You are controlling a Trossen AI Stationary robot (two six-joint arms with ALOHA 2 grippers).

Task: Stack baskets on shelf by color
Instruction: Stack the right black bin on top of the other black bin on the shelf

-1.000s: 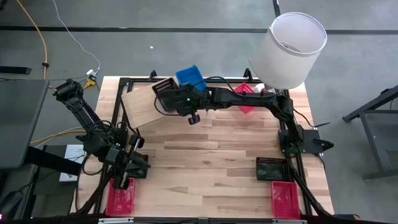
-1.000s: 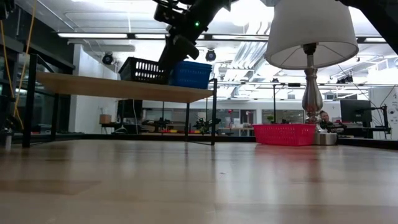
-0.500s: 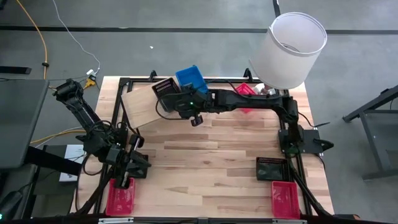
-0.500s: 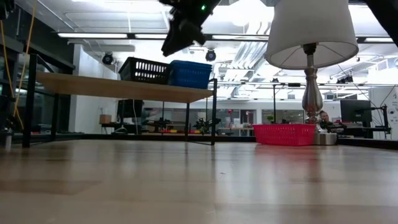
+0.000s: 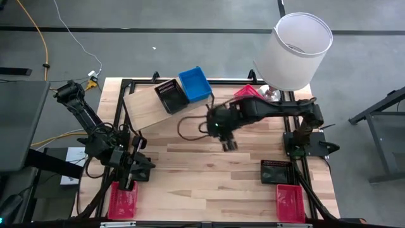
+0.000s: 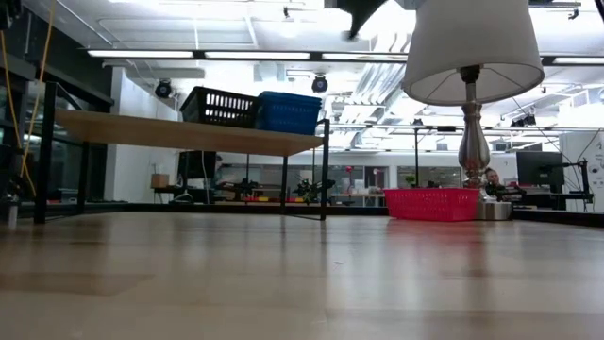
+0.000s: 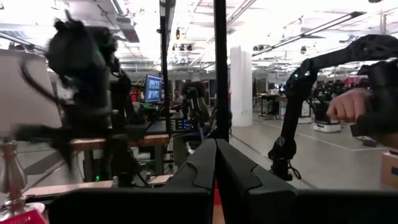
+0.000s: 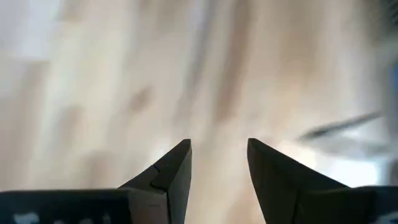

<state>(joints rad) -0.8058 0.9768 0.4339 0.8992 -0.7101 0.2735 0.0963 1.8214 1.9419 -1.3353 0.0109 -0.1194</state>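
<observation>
From above, the right gripper (image 5: 228,143) hangs over bare tabletop (image 5: 190,164) with nothing between its parted fingers, so the step in hand looks like the empty reach between one placement and the next pickup. The black basket (image 5: 171,96) and blue basket (image 5: 195,85) sit side by side on the shelf (image 5: 142,107), well beyond the gripper toward the table's far edge; a red basket (image 5: 248,95) lies on the table beside the lamp (image 5: 294,50), just past the gripper's arm, and another black basket (image 5: 276,171) and red basket (image 5: 290,202) wait on its near side. The next move calls for choosing one of these and descending with jaws spread. The left gripper (image 5: 130,180) is parked just beyond a red basket (image 5: 123,202) at the near corner. At table height, both shelved baskets stand upright and touching. The left wrist view shows its fingers (image 7: 205,165) pressed together. The right wrist view shows spread fingers (image 8: 171,171) over blurred wood.
</observation>
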